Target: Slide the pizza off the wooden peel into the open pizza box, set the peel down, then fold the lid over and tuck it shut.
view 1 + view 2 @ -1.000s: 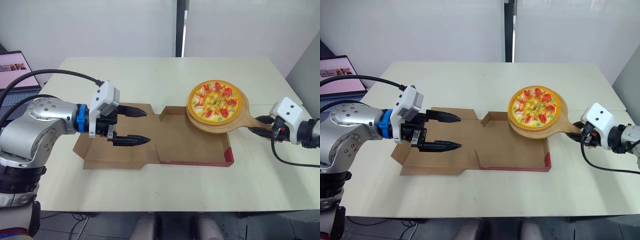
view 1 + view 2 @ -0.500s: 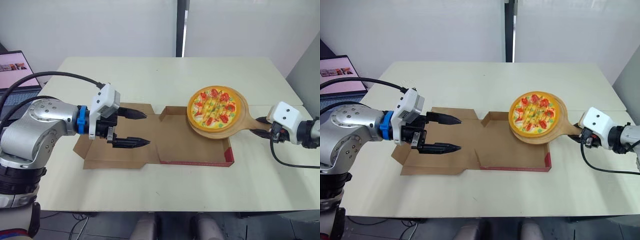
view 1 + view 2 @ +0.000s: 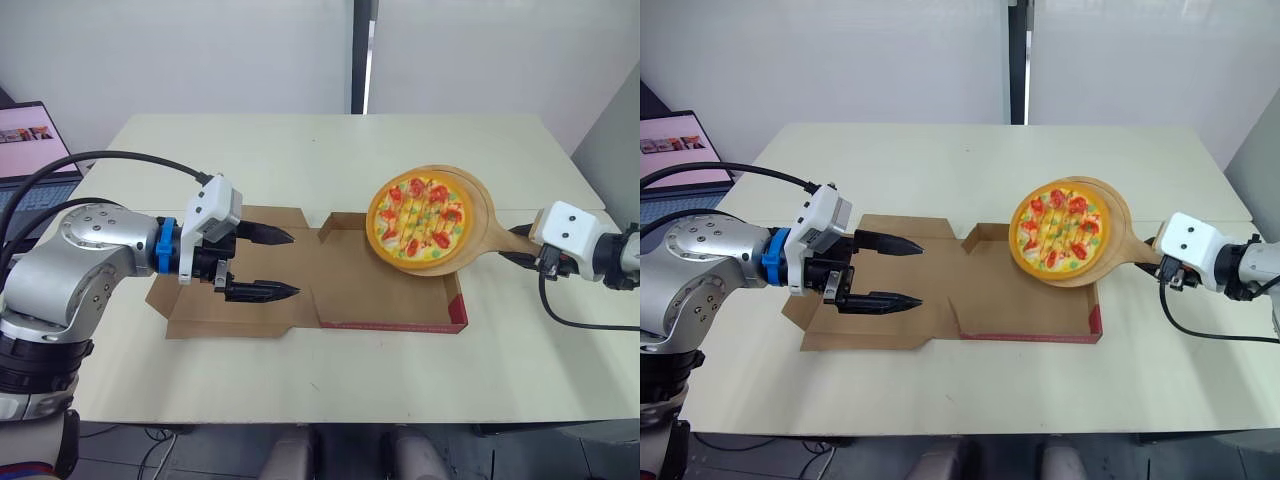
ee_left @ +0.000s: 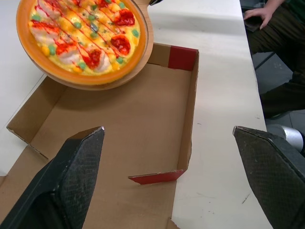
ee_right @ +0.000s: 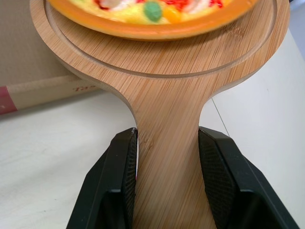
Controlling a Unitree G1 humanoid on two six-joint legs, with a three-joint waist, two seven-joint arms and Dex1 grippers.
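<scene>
The pizza (image 3: 418, 222) lies on the round wooden peel (image 3: 478, 211), which is tilted down toward the open cardboard pizza box (image 3: 385, 292); the pizza overhangs the peel's lower rim above the box's far right corner. My right gripper (image 5: 167, 157) is shut on the peel's handle (image 5: 167, 143) at the right of the table. My left gripper (image 3: 270, 263) hovers open over the flat box lid (image 3: 215, 310), its black fingers (image 4: 71, 186) pointing toward the box tray.
A laptop (image 3: 25, 160) sits at the table's far left edge. A person's hand (image 4: 257, 14) and leg show beyond the table in the left wrist view. The box's front wall is red (image 3: 395, 325). Bare tabletop (image 3: 330, 150) lies behind the box.
The peel has tilted more steeply and the pizza has slid toward its lower left rim, over the box. My left gripper has shifted slightly lower over the lid.
</scene>
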